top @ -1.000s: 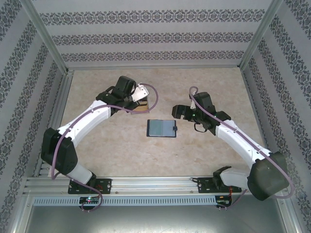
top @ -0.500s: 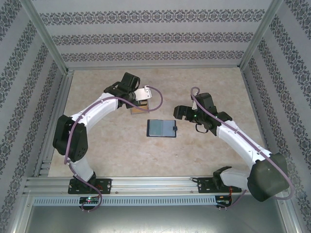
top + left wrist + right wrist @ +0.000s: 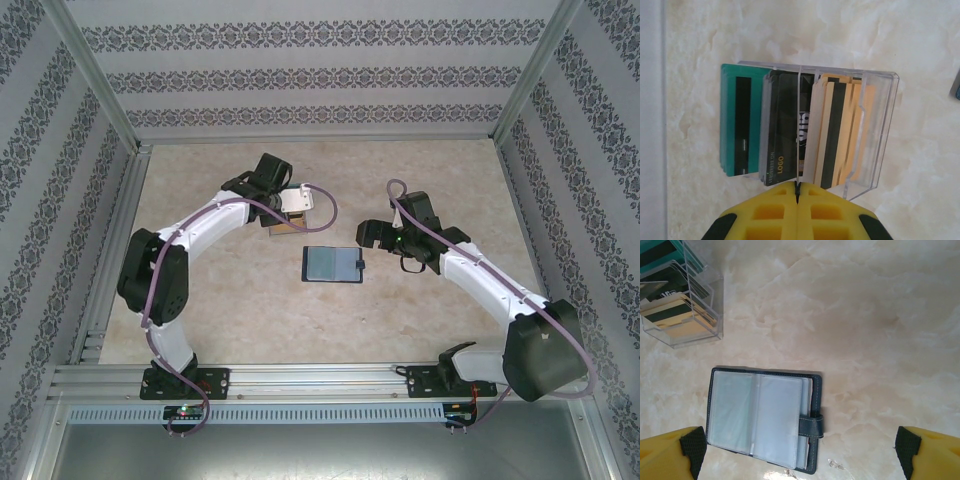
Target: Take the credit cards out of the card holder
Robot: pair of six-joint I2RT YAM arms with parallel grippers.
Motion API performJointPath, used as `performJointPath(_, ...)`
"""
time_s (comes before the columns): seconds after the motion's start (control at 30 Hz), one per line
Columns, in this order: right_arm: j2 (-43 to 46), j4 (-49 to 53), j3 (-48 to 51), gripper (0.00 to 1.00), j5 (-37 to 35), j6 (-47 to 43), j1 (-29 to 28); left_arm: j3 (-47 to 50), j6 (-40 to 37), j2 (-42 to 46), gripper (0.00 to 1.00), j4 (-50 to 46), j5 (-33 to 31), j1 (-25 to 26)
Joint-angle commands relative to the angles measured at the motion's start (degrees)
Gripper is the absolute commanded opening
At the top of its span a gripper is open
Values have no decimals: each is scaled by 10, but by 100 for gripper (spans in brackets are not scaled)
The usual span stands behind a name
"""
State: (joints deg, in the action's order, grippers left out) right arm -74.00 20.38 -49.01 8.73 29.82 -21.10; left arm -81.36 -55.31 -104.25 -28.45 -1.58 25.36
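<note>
Over the box (image 3: pixel 880 125) — left fingers (image 3: pixel 767 215), card (image 3: pixel 798 125) pinched, crept rightward.

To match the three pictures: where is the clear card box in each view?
Top external: box just left of centre, behind the wallet.
Left wrist: box in the centre.
Right wrist: box top left, wallet below it.
Shared landmark: the wallet, in top external and right wrist.
</note>
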Motion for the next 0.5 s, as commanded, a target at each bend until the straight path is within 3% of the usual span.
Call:
performJointPath(0.0,-8,-3,-16,98,10,3,8,-4,-14,-18,0,3,1,-12)
performJointPath(0.47,-25,-10,-21,98,17,3,11,-1,-18,-45,0,34,-31,-17)
